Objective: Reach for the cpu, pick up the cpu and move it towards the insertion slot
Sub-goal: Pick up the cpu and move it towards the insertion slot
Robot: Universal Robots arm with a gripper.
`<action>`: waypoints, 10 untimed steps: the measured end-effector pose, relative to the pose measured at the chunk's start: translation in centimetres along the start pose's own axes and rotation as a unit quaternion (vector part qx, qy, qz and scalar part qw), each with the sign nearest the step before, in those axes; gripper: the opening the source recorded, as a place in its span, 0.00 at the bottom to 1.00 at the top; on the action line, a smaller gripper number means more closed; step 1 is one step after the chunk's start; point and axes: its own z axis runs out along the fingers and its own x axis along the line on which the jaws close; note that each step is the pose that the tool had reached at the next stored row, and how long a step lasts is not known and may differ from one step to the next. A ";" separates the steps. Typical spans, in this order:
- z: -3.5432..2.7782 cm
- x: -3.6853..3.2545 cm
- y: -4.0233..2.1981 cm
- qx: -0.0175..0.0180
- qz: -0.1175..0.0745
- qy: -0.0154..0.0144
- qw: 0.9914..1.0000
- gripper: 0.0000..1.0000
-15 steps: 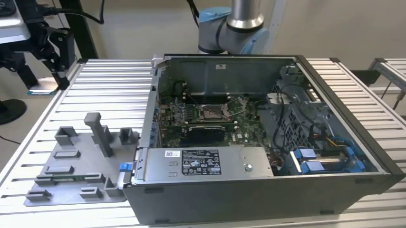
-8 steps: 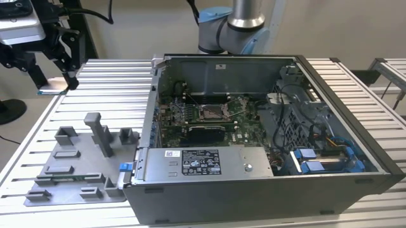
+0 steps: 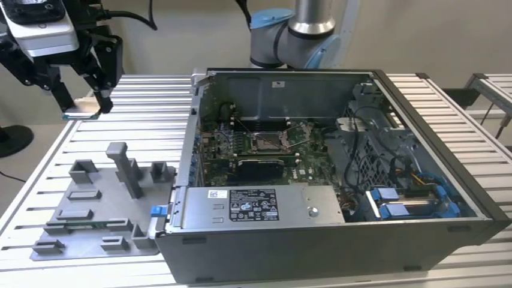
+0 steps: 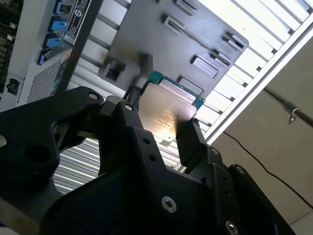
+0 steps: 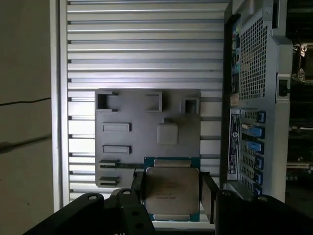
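The cpu (image 5: 171, 188), a thin square plate with a silvery top and green edge, sits between my gripper's (image 5: 172, 196) two black fingers (image 5: 209, 193), which are shut on its opposite sides. The second wrist view shows the same hold on the cpu (image 4: 168, 110). In the exterior view my gripper (image 3: 80, 103) hangs high over the back corner of the table on the exterior view's left, with the cpu (image 3: 85, 111) at its fingertips. The insertion slot (image 3: 268, 141), a silver-framed socket with a dark centre, lies on the motherboard inside the open computer case, well off to the exterior view's right of my gripper.
A grey fixture plate (image 3: 96, 216) with upright blocks lies on the slatted metal table (image 3: 152, 102), below my gripper. The open computer case (image 3: 472, 198) has tall walls, cables and blue connectors. The arm's base (image 3: 296, 36) stands behind the case.
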 end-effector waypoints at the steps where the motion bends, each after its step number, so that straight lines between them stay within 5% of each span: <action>1: -0.01 -0.23 0.00 0.000 0.000 0.000 1.000 0.00; 10: -0.05 -2.32 0.03 0.000 0.000 0.000 1.000 0.00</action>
